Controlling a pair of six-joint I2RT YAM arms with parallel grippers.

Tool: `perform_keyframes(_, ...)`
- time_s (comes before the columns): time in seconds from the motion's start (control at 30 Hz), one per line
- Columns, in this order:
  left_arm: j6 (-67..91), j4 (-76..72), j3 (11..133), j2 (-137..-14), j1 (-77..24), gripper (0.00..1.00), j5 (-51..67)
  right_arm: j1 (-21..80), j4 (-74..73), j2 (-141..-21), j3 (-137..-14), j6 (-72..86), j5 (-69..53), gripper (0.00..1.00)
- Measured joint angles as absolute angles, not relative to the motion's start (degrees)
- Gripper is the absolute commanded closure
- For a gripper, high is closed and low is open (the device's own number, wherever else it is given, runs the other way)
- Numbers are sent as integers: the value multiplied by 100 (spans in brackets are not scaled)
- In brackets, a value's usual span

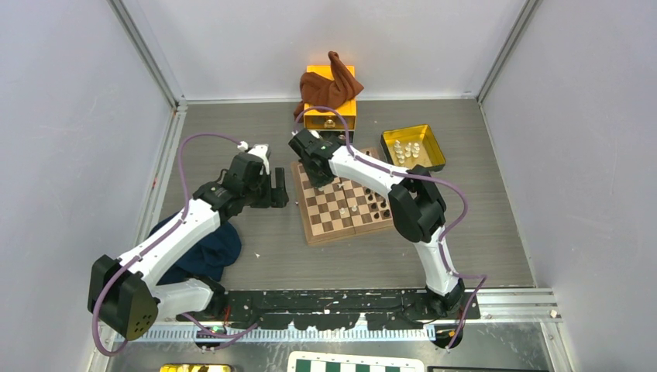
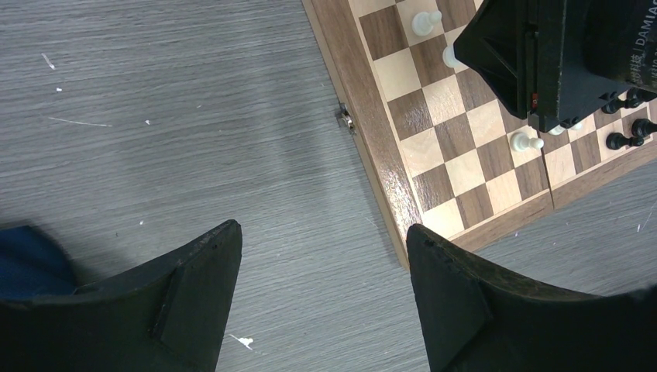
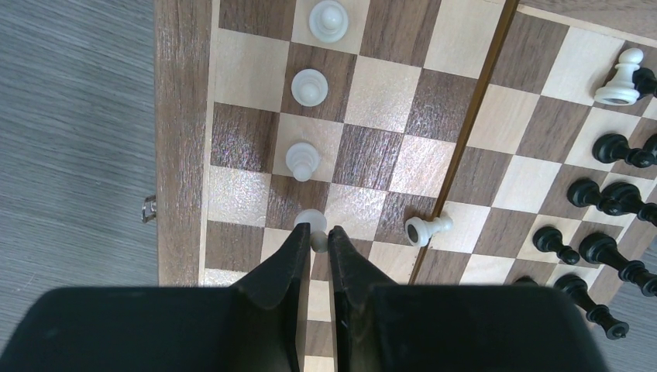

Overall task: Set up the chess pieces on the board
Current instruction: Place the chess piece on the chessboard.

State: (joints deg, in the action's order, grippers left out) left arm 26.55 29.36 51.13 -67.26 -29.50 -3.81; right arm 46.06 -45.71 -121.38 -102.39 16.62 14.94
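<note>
Right wrist view: I am pinching a tiny cream-white turned pawn [image 3: 309, 220] in my right gripper [image 3: 314, 239] near the left side of the square wooden chessboard [image 3: 181, 116], aligning it with the pawn row [image 3: 302, 160], my left gripper [image 2: 321, 256] hanging open, empty.

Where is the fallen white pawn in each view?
Top external: fallen white pawn, a speck by the board's fold.
Left wrist: pawn right of centre, near the fold.
Right wrist: pawn at centre, right of the right claw.
Shared landmark: the fold.
</note>
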Motion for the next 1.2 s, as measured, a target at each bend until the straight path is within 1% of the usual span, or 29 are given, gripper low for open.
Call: perform_keyframes(1.2, 2655, 2932, 4976, -6571, -2897, 22, -386, 4716, -4565, -12252, -10256, 1629, 1535, 99)
